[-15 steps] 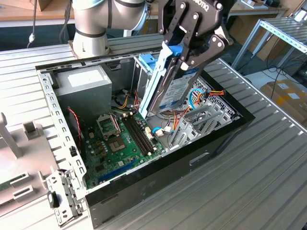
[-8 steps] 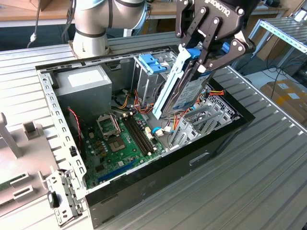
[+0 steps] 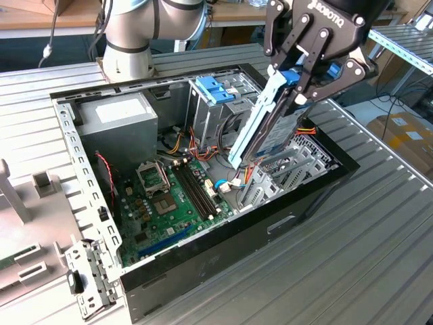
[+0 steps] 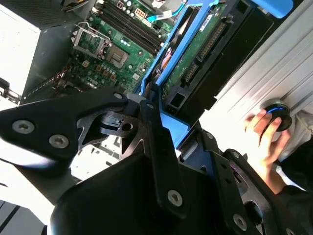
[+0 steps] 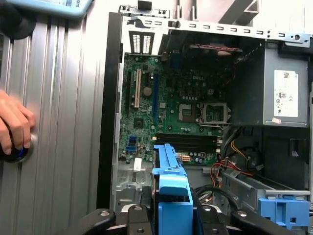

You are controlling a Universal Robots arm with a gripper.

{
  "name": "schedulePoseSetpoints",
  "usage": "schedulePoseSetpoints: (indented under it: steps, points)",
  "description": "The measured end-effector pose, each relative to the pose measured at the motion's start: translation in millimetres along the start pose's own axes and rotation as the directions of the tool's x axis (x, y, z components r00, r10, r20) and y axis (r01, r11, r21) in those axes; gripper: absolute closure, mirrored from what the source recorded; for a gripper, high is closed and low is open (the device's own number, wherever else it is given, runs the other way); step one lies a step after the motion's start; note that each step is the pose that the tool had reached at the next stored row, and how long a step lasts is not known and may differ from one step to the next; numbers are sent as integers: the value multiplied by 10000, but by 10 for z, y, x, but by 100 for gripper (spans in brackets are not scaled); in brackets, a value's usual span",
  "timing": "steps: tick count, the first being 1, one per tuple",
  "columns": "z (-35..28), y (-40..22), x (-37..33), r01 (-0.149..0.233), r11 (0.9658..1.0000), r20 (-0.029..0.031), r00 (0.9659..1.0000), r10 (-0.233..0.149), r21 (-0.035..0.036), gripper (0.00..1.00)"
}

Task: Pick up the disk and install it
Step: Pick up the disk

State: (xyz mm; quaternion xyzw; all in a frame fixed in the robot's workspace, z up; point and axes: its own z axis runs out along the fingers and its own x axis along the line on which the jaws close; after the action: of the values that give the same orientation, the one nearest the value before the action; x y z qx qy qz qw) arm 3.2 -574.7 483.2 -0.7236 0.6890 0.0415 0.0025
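Observation:
The disk (image 3: pixel 267 128) is a flat silver drive in a blue plastic rail. It hangs tilted, its lower end dipping into the open computer case (image 3: pixel 284 223) near the case's side on the exterior view's right. My gripper (image 3: pixel 299 80) is shut on the disk's upper end, above the case. In the second wrist view the disk (image 4: pixel 195 63) reaches from my gripper (image 4: pixel 166 122) down toward the motherboard. The first wrist view shows the blue rail (image 5: pixel 171 188) between my black fingers (image 5: pixel 134 215), over the case's interior.
Inside the case lie a green motherboard (image 3: pixel 169 196), a grey power-supply box (image 3: pixel 122 125) and a metal drive cage with a blue latch (image 3: pixel 213 91). Loose wires run beside the cage. A person's hand (image 4: pixel 266 132) rests on a round button on the table. Removed metal parts (image 3: pixel 40 223) lie on the exterior view's left.

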Motion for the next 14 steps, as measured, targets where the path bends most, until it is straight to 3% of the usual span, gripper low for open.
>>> schedulePoseSetpoints:
  steps: [4,14]
  points:
    - [-6,-63,52,0,10000,1,10000,0,-7,63]
    - [-23,-295,184,-3,10000,4,10000,3,-44,63]
